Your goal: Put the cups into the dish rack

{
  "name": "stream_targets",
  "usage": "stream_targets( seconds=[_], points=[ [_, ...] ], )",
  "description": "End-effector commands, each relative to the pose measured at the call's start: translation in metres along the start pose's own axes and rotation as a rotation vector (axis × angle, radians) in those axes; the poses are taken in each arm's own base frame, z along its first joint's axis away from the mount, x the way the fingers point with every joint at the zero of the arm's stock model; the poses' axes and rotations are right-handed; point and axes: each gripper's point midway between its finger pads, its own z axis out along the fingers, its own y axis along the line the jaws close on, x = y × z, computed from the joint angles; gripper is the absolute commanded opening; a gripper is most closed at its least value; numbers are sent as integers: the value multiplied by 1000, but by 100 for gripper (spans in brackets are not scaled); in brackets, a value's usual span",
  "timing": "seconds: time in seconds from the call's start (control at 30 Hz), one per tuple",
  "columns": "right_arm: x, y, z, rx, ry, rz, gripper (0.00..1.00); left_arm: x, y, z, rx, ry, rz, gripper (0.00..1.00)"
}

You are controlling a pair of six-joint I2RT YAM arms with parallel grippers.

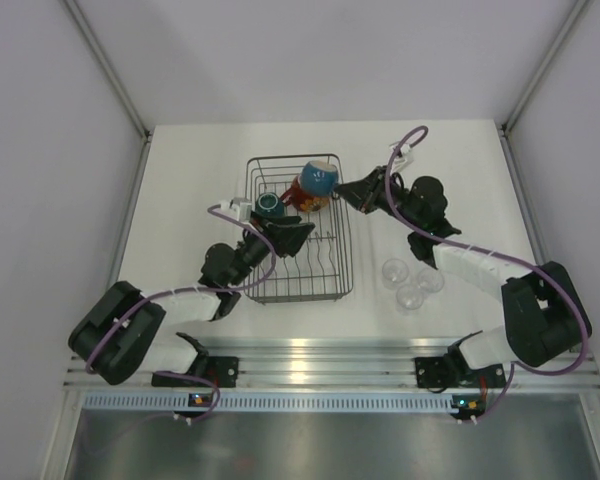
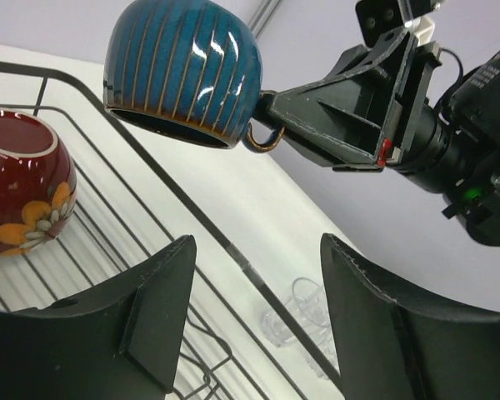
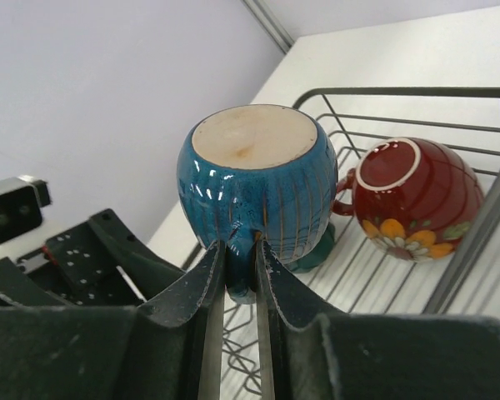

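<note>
My right gripper (image 1: 346, 192) (image 3: 240, 250) is shut on the handle of the dark-blue striped cup (image 1: 319, 179) (image 2: 183, 71) (image 3: 258, 179). It holds the cup upside down above the far end of the dish rack (image 1: 348, 250) (image 2: 192, 208) (image 3: 400, 92). Inside the rack, the red patterned cup (image 1: 296, 198) (image 2: 21, 192) (image 3: 417, 196) rests base up. The teal mug (image 1: 270, 204) (image 3: 317, 250) stands to its left. My left gripper (image 1: 298, 232) (image 2: 257, 242) hangs open over the rack's middle, nothing between its fingers. Three clear glasses (image 1: 411, 281) (image 2: 304, 312) stand on the table right of the rack.
White walls close in the table on the left, right and far sides. The right arm's forearm (image 1: 460, 260) crosses just behind the glasses. A metal rail (image 1: 320, 360) runs along the near edge at the arm bases.
</note>
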Motion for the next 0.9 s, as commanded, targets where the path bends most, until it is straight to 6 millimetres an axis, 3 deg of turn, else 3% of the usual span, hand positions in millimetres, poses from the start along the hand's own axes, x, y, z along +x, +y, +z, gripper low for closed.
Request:
stream_targets(
  seconds=[0.0, 0.37, 0.53, 0.87],
  points=[
    [-41, 22, 4, -34, -87, -170, 0, -15, -10, -2, 17, -35, 47, 67],
    [11, -15, 20, 116, 68, -264, 0, -65, 26, -24, -382, 50, 293, 70],
    [30, -15, 38, 141, 122, -322, 0, -56, 28, -16, -378, 150, 293, 70],
    [46, -28, 59, 169, 168, -396, 0, -49, 32, -13, -318, 152, 258, 70]
  ],
)
